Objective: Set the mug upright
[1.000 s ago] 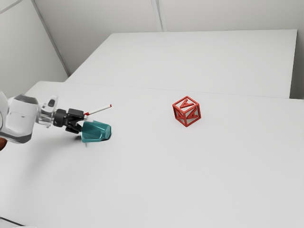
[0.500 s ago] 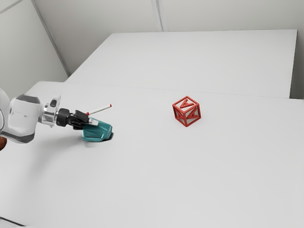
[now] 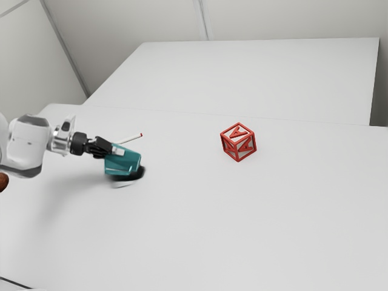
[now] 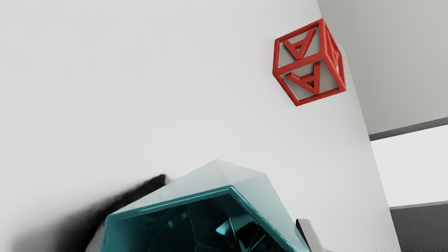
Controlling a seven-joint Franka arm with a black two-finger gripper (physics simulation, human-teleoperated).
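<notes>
**Mug in the claw and off the tabletop, its turn upright unfinished**

The mug (image 3: pixel 124 163) is well apart from the red block (image 3: pixel 239 142), toward the exterior view's left of it. The claw (image 3: pixel 119 150) looks clamped on the mug's walls: one finger (image 4: pixel 312 236) lies along the outside of a wall in the wrist view, and the exterior view has a dark shadow beneath the mug, with the mug apparently clear of the tabletop (image 3: pixel 242 212). A white stick with a red end (image 3: pixel 129 139) lies on the block's same side, also well apart from it.

As for progress, a grip and a small lift seem to be in place. The upright pose is not: the mug is tipped well over, its mouth facing back toward the hand and its base pointing roughly toward the block. What remains, I judge, is to swing the base down, lower it until it sits flat, and let go. The tilt could shift in the grip during that turn, and a base landing on its edge could topple the mug again.
</notes>
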